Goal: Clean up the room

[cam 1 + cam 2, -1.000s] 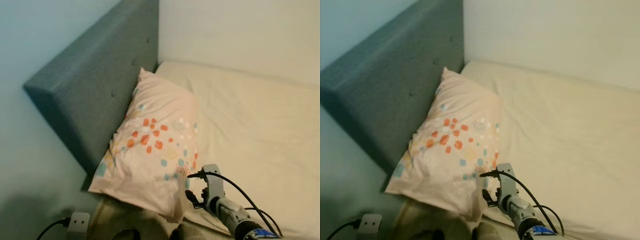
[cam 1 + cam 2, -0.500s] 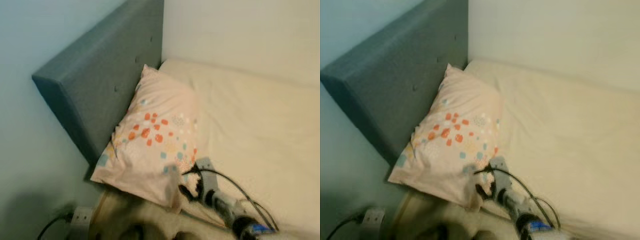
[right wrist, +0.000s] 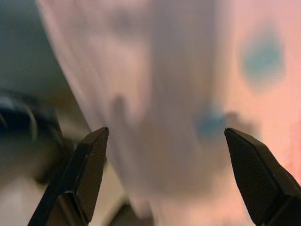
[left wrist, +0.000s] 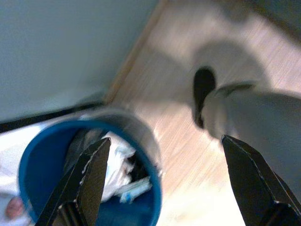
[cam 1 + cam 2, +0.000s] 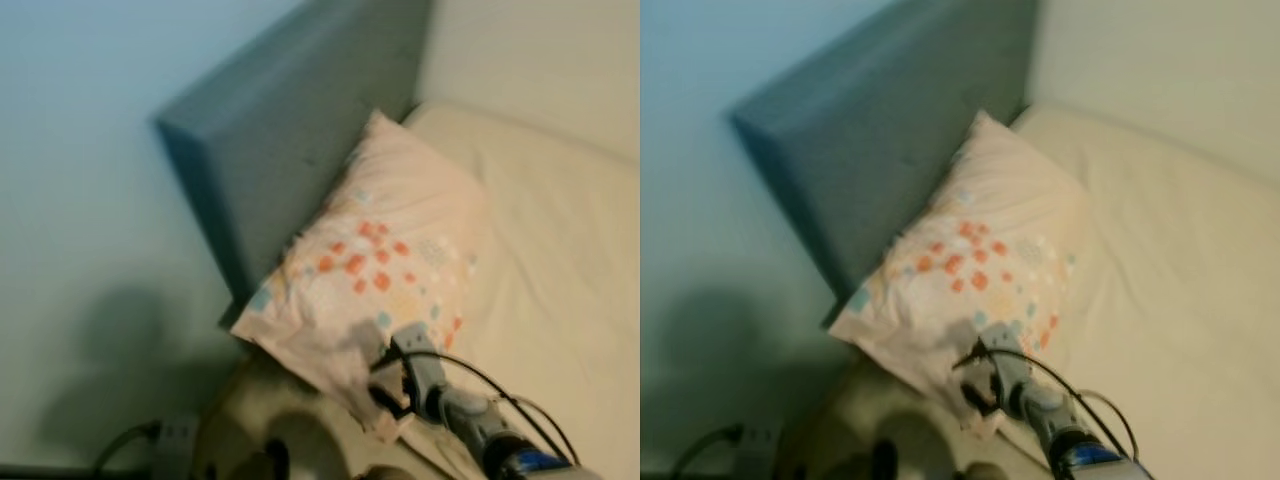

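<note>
Left eye view: a pale pink pillow printed with orange and teal dots lies at the head end of a bed with a cream sheet, its upper corner propped against the grey-blue upholstered headboard and its lower corner hanging over the bed's near edge. The right pincer sits at that lower corner, on the end of a silver arm with black cables; blur hides whether its fingers touch the cloth. Beyond the headboard stands a pale blue wall, and low in front of it the left pincer with a dark cable.

Right eye view: the same scene, with the pillow's long side running along the headboard and the sheet spreading bare towards the far wall.

Left wrist view: the left pincer hangs spread wide above a light wooden floor. Below it stands a round blue bin holding white crumpled rubbish, close to a skirting board. A grey trouser-like leg ending in a dark foot stands on the floor beside the bin; it is probably the robot's own.

Right wrist view: the right pincer's two black fingers stand wide apart, with the blurred pink pillow fabric very close between them, teal spots showing on it.
</note>
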